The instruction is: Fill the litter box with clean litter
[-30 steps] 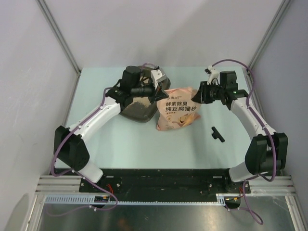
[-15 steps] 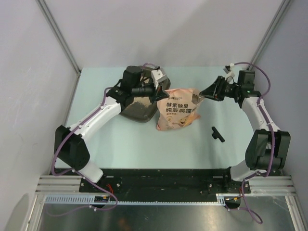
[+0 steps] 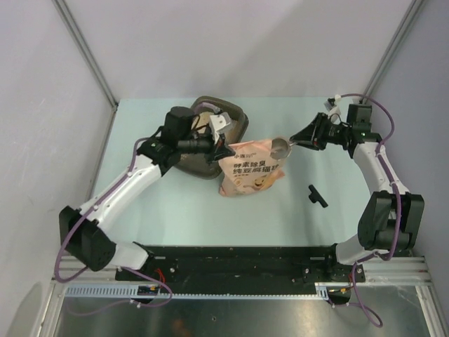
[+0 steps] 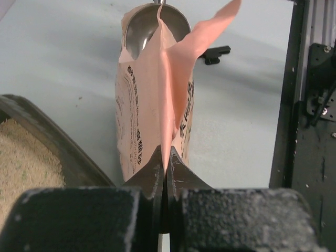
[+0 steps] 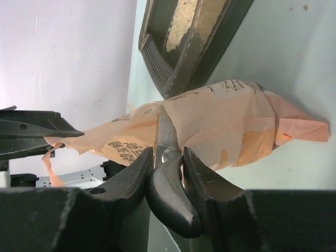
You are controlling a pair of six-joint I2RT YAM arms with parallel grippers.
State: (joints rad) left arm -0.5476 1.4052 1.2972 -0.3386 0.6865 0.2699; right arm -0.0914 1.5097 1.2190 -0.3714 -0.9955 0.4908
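- litter box (image 3: 237, 121): one, just beside and under the left gripper (image 3: 223, 146), holding a patchy layer of clean litter (image 4: 21, 163)
- left gripper pinched tight on the top edge of the one pink bag (image 3: 249, 168), bag mouth gaping ahead of its fingers
- right gripper (image 5: 167, 157) clamped on the handle of the one metal scoop (image 4: 152, 26), bowl at the bag mouth ahead of it
- one small black piece (image 3: 317, 196) on the table, apart from the bag

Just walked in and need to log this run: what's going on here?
The left end effector pinches the top edge of the pink bag, holding its mouth open beside the litter box. The right end effector grips the metal scoop by its handle, bowl at the bag's opening. The litter box already holds some clean litter.
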